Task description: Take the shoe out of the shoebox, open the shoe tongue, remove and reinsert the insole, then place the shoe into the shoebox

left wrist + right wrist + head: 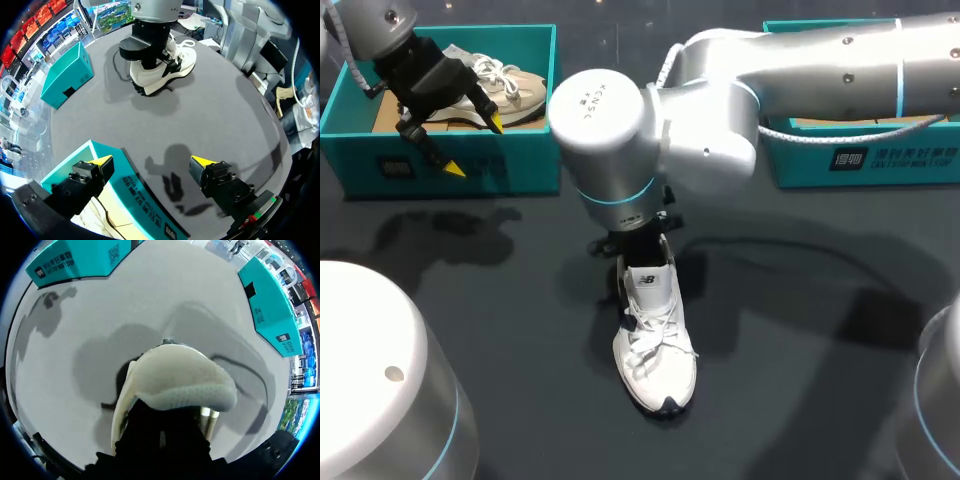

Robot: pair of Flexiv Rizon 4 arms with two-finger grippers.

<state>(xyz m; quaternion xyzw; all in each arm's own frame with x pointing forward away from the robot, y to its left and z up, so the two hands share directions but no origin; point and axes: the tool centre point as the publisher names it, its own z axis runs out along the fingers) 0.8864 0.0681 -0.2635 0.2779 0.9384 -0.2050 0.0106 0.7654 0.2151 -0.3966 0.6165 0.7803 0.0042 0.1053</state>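
A white shoe (656, 345) stands upright on the dark table, toe toward the front edge, tongue raised. My right gripper (642, 248) is pushed down into its heel opening. In the right wrist view the padded heel collar (175, 385) is in the middle of the picture and the gripper (160, 440) goes into the shoe, its fingertips hidden. My left gripper (475, 145) hangs open over the front wall of the teal shoebox (470, 160) at the back left. One yellow tip (102, 161) is above the box, the other above the table. The left wrist view also shows the white shoe (162, 70).
A beige shoe (510, 90) lies inside the left shoebox. A second teal box (865, 155) stands at the back right, under my right arm. Dark tabletop (800, 330) lies on both sides of the white shoe.
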